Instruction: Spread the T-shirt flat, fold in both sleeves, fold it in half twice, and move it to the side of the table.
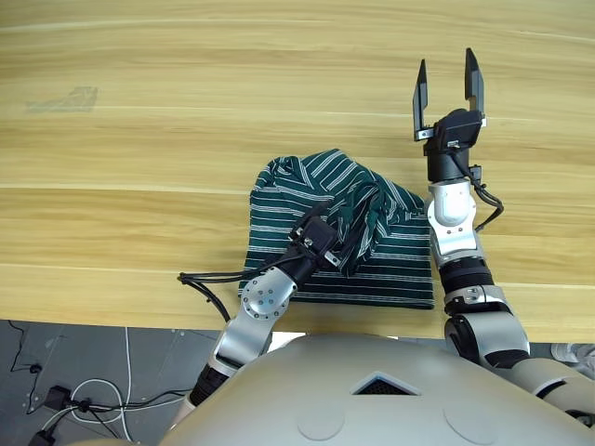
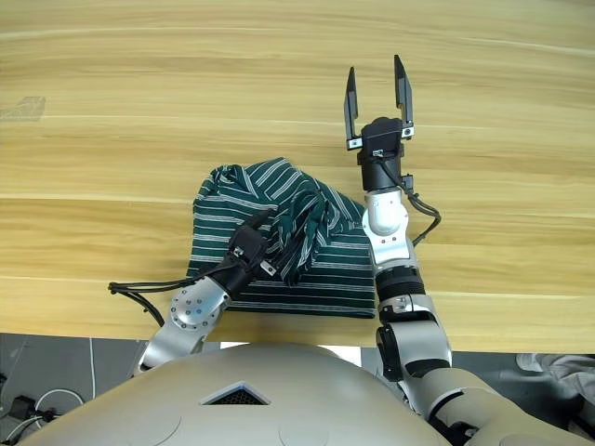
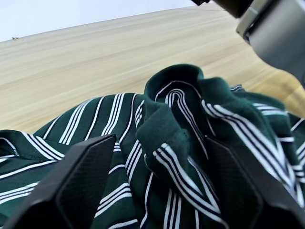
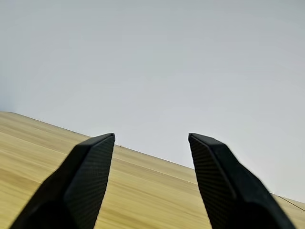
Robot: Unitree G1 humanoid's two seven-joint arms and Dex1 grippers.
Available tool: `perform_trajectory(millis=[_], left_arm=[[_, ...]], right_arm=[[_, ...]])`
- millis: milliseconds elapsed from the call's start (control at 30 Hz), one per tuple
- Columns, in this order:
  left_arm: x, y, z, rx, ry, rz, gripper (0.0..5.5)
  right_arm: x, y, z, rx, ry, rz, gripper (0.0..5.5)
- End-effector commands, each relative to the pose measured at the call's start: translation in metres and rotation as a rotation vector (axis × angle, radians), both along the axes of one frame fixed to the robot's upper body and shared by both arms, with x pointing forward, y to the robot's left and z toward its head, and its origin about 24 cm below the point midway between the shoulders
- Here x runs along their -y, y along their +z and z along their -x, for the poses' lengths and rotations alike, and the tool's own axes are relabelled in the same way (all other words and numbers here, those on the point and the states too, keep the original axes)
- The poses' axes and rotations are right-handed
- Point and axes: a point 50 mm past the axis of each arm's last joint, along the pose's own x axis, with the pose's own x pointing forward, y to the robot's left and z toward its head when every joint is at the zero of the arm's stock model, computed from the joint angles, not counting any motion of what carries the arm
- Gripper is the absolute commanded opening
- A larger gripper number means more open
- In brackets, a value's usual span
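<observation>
A dark green T-shirt (image 1: 390,269) with white stripes lies bunched in a rough square near the front edge of the wooden table (image 1: 139,186). My left gripper (image 1: 349,232) sits low on the shirt's middle. Its fingers (image 3: 86,176) stand apart on either side of a raised ridge of cloth (image 3: 176,109), so it is open. My right gripper (image 1: 445,63) is open and holds nothing. It is lifted above bare wood just beyond the shirt's far right corner, its fingers pointing away from me.
Bare wood stretches to the left, right and far side of the shirt. A black cable (image 1: 200,279) from my left arm loops over the front edge at the shirt's near left corner. A faint grey mark (image 1: 63,98) lies on the wood far left.
</observation>
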Motion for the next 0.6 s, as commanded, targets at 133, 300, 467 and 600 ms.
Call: perform_trajectory(millis=[133, 300, 467, 600], left_arm=[[-0.0008, 0.0003, -0.005, 0.017, 0.013, -0.011, 3.43], [-0.0008, 0.0017, -0.0052, 0.03, 0.021, -0.007, 3.26], [-0.0028, 0.0012, -0.0049, 0.022, 0.027, -0.01, 2.81], [-0.0026, 0.0013, -0.0047, 0.024, 0.026, -0.01, 2.15]], right_arm=[[-0.0016, 0.0004, -0.0015, -0.006, 0.005, 0.012, 2.86], [-0.0004, -0.0001, -0.0015, -0.007, 0.004, 0.015, 2.86], [-0.0002, -0.0002, -0.0015, -0.007, 0.004, 0.015, 2.86], [-0.0002, -0.0002, -0.0014, -0.007, 0.004, 0.015, 2.86]])
